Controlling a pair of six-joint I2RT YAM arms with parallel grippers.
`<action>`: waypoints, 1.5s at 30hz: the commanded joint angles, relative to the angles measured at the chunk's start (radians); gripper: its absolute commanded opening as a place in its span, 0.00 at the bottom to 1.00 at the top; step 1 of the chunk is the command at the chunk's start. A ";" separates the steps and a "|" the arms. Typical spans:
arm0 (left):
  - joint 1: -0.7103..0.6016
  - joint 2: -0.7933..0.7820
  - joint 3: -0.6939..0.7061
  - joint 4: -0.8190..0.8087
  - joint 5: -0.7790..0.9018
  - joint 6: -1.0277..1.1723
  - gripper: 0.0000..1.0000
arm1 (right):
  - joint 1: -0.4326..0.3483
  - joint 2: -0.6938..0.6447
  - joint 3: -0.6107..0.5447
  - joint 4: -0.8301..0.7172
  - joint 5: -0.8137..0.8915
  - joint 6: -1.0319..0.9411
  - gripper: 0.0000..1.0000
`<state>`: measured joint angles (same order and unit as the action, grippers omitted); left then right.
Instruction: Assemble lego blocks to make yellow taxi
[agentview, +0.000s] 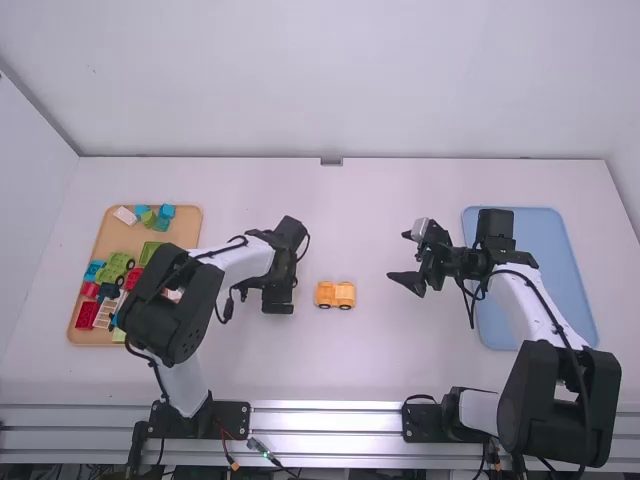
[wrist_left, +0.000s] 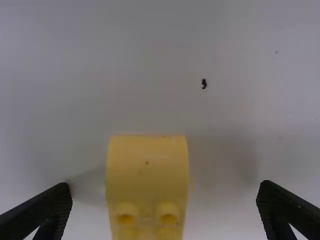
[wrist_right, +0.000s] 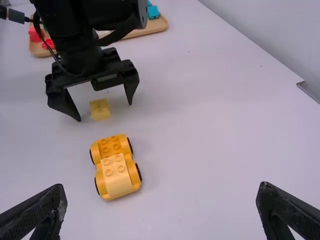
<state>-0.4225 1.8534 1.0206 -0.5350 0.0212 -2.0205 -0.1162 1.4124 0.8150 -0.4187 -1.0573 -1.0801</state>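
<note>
The small pale-yellow plastic block (wrist_left: 147, 175) lies on the white table (agentview: 370, 220) between the spread fingers of the black left gripper (wrist_left: 166, 192), touching neither (closing seems next), the black right gripper (wrist_right: 162, 198), also spread, farther off.

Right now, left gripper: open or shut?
Open: the left gripper has its fingers wide apart, a gap on each side of the yellow block.
</note>
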 joint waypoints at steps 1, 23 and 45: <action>-0.001 0.010 -0.012 -0.019 -0.012 -0.002 0.99 | -0.001 -0.019 -0.009 -0.001 -0.020 -0.001 0.99; 0.013 -0.073 0.282 -0.178 -0.165 2.049 0.99 | -0.001 -0.019 -0.009 0.000 -0.019 -0.001 0.99; 0.296 -0.098 0.218 -0.450 0.743 3.789 0.99 | -0.001 -0.019 -0.009 0.015 -0.019 0.009 0.99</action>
<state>-0.1806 1.7893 1.2549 -0.9726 0.4667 1.5021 -0.1162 1.4124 0.8150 -0.4023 -1.0603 -1.0760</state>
